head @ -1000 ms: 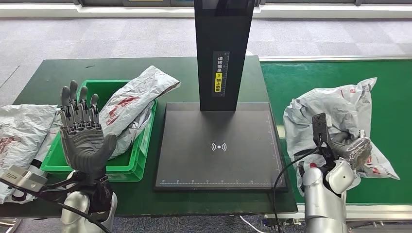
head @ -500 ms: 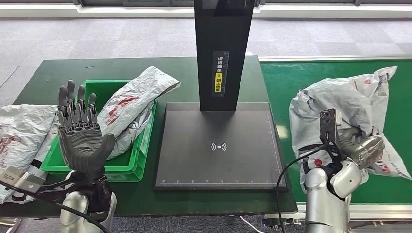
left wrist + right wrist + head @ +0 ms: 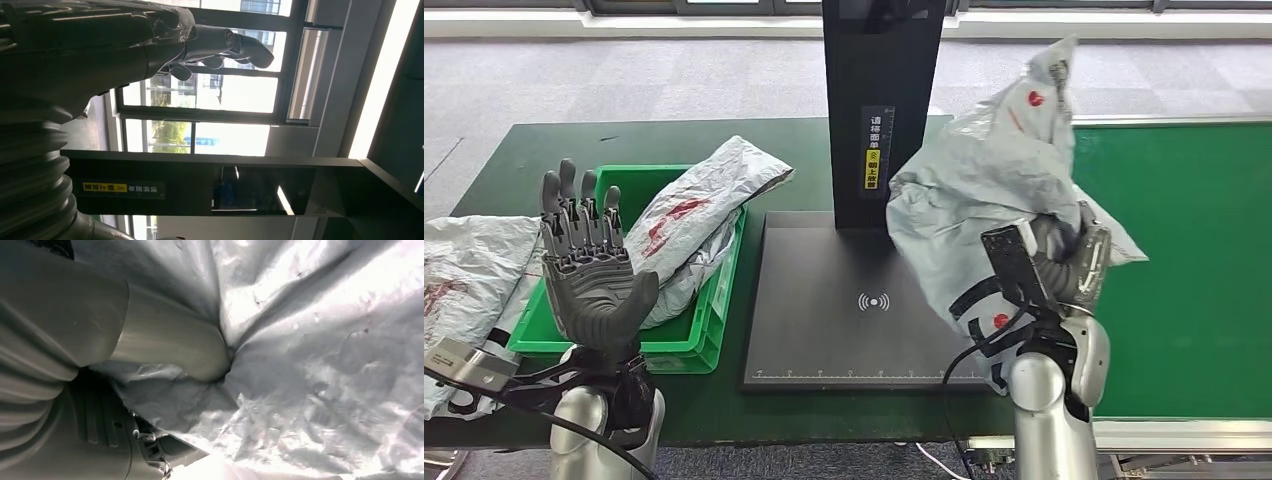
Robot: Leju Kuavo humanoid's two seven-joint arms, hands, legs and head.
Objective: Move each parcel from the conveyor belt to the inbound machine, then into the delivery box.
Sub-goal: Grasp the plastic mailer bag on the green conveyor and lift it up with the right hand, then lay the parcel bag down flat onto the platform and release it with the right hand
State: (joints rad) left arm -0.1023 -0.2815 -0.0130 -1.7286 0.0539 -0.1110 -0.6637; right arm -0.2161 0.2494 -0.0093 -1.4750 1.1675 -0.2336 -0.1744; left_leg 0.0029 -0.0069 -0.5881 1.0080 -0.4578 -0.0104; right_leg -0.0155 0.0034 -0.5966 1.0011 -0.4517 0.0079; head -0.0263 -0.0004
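Right hand (image 3: 1074, 262) grips the crinkled grey plastic parcel (image 3: 984, 190) above the dark green bench (image 3: 674, 140); left hand (image 3: 589, 270) raised, fingers spread, grey carpet beyond.

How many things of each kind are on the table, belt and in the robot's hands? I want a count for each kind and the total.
Grey parcels: 4: one held by the right hand at, one in the bin, two left of the bin
Green bin: 1
Black scanner: 1
Total: 6
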